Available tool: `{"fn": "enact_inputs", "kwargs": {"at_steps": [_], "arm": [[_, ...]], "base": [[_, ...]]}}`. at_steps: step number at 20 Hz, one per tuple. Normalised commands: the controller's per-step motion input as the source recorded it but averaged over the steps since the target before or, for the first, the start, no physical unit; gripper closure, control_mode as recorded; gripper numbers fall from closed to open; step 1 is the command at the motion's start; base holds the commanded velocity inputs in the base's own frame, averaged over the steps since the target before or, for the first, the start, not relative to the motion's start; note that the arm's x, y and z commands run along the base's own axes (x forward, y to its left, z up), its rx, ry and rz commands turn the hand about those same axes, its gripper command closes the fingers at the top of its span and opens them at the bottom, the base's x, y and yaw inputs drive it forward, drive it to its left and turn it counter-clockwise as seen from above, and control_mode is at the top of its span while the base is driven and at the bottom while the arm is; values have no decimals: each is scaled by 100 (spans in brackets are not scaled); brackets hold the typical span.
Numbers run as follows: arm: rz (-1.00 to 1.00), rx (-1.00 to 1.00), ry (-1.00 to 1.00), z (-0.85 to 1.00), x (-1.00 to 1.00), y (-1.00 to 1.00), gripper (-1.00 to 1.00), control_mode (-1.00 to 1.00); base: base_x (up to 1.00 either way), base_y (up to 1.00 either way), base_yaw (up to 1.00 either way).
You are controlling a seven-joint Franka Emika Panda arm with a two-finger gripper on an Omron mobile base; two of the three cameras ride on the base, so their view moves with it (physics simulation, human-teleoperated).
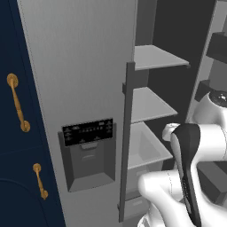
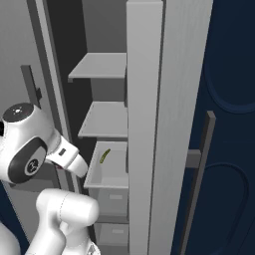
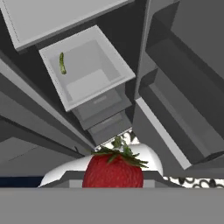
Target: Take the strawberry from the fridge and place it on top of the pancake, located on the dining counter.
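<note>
The small red strawberry with green leaves point(image 3: 113, 170) sits right at my claw, seemingly grasped, though my fingertips are hidden. The tall grey fridge point(image 1: 80, 97) stands open. Still left, I judge: carrying it to the pancake.

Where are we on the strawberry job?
Done: the fridge stands open, shelves bare, and the strawberry sits right at the gripper in the hand view, apparently held; the fingertips themselves are hidden. A small green item stays in the open drawer. Left: back out of the fridge, drive to the dining counter, set the berry on the pancake.
</note>
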Motion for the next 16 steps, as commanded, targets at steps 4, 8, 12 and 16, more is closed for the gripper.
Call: {"fn": "enact_inputs", "kwargs": {"at_steps": [4,8,12,16], "arm": [[0,1,0,-2,0,0,100,-100],[0,0,0,0,0,0,100,-100],[1,0,0,0,-6,0,100,100],[0,0,0,0,0,0,100,100]], "base": [[0,0,0],[0,0,0],[-9,0,1],[-73,0,6]]}}
